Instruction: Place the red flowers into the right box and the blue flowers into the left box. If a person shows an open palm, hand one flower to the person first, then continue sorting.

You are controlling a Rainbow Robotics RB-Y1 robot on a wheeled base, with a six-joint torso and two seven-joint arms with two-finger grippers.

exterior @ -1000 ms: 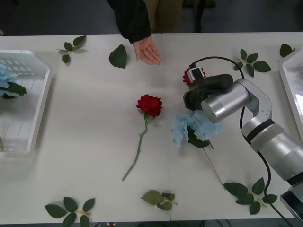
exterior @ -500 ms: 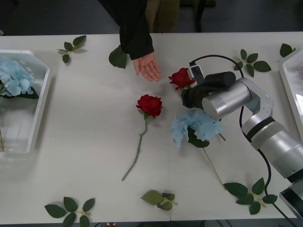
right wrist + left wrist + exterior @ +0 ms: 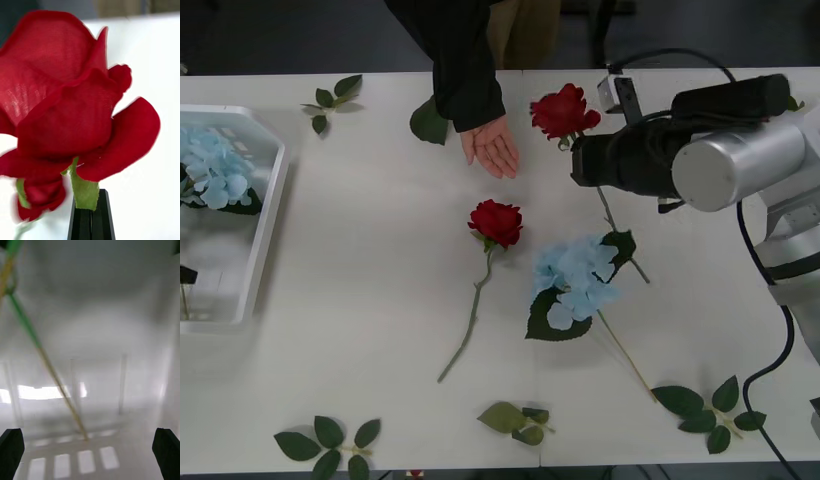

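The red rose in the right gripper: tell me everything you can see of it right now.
The red rose is a deep-red fabric bloom with layered, woven-looking petals and a green calyx under the head. The right gripper is shut on its stem just below the head, holding it lifted above the table, the head near the person's open palm but not touching it. Its thin green stem trails down past the gripper toward the blue hydrangea.

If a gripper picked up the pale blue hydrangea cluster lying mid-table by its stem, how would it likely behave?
The pale blue fabric hydrangea cluster would probably be top-heavy: its fluffy head and broad leaves are wide against the thin tan stem. Held low on that stem, the head would likely droop or swing. It looks light and soft, so probably not fragile.
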